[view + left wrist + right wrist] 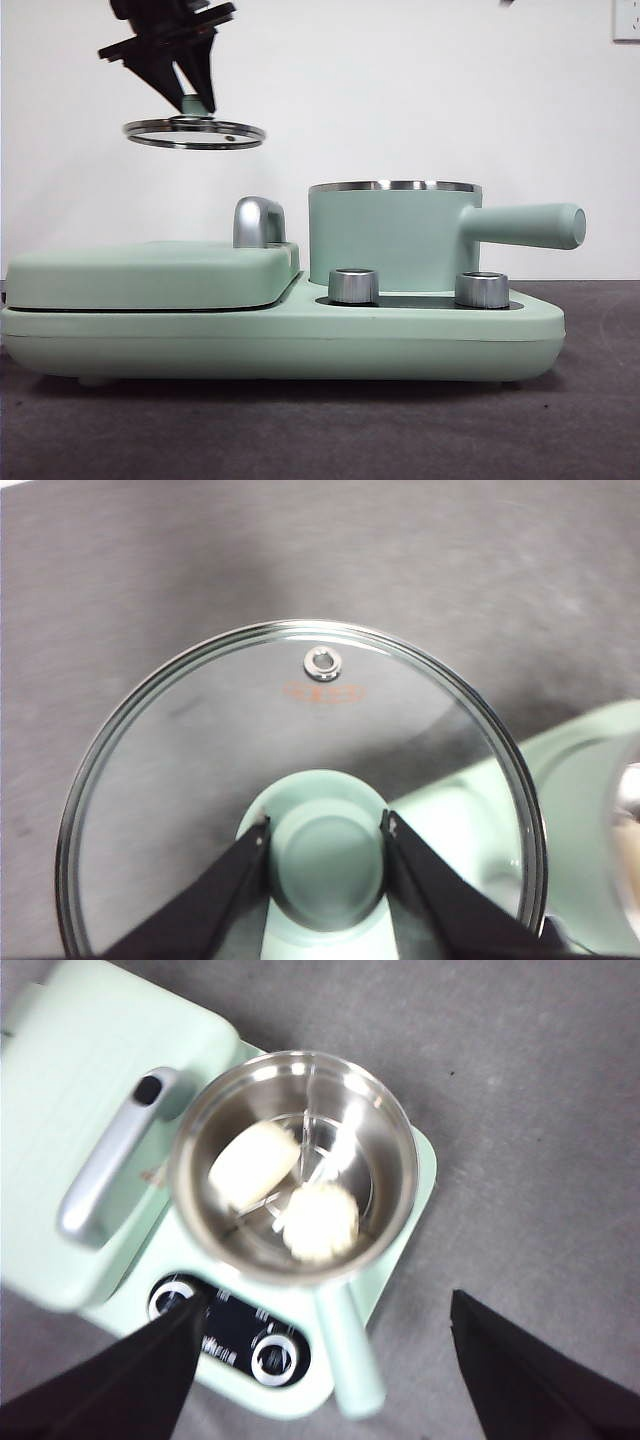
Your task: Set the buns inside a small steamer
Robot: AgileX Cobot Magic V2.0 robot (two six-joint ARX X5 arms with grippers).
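Note:
The mint-green small steamer (392, 238) stands on the right of the cooker base with its lid off, its long handle (525, 224) pointing right. In the right wrist view the steamer (296, 1165) holds both buns: the smooth pillow-shaped bun (254, 1165) and the ridged bun (320, 1222). My left gripper (192, 98) is shut on the green knob (326, 858) of the glass lid (195, 132) and holds it in the air above the griddle cover, left of the steamer. My right gripper (325, 1360) is open and empty, high above the steamer.
The flat mint-green griddle cover (150, 273) with a chrome handle (258, 221) fills the left of the cooker base (300, 340). Two steel control knobs (353, 285) sit in front of the steamer. Dark grey tabletop (320, 430) surrounds the cooker.

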